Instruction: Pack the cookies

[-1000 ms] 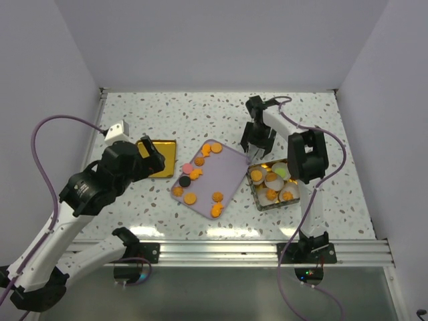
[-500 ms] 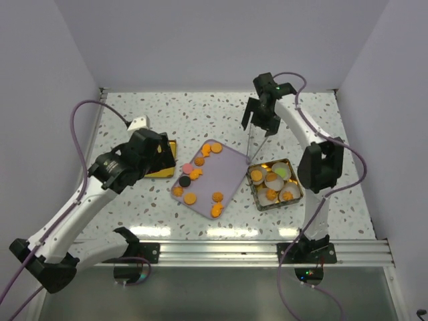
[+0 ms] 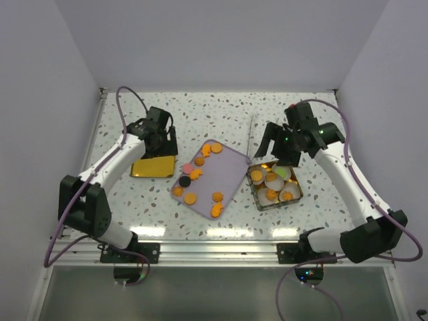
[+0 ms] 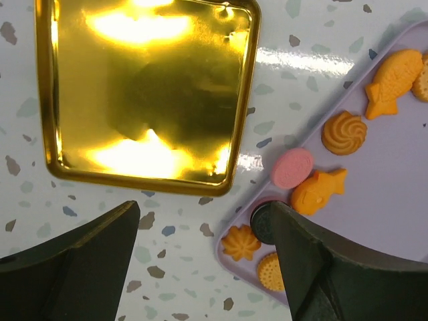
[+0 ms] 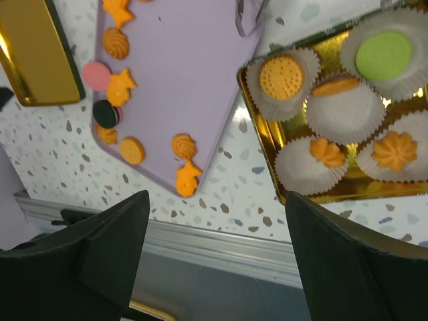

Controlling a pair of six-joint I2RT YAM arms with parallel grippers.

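Small cookies [image 3: 190, 198], mostly orange with one pink [image 4: 292, 167] and one black [image 4: 262, 223], lie on a purple tray [image 3: 219, 172]. A gold tin [image 3: 295, 200] to its right holds white paper cups, some with orange cookies [image 5: 281, 75] and a green one [image 5: 383, 56]. My left gripper [image 3: 162, 142] is open and empty above the gold lid [image 4: 147, 93], left of the tray; in its wrist view it [image 4: 204, 267] frames bare table by the tray corner. My right gripper [image 3: 278, 144] is open and empty above the tin's far edge; its wrist view [image 5: 217, 267] looks down on tray and tin.
Thin metal tongs [image 3: 251, 137] lie on the table at the tray's far right corner. The gold lid [image 3: 152, 167] lies flat left of the tray. White walls close in the table on three sides. An aluminium rail [image 3: 221, 251] runs along the near edge.
My left gripper has come lower and turned, still over the lid. My right gripper has moved away from the tongs to above the tin.
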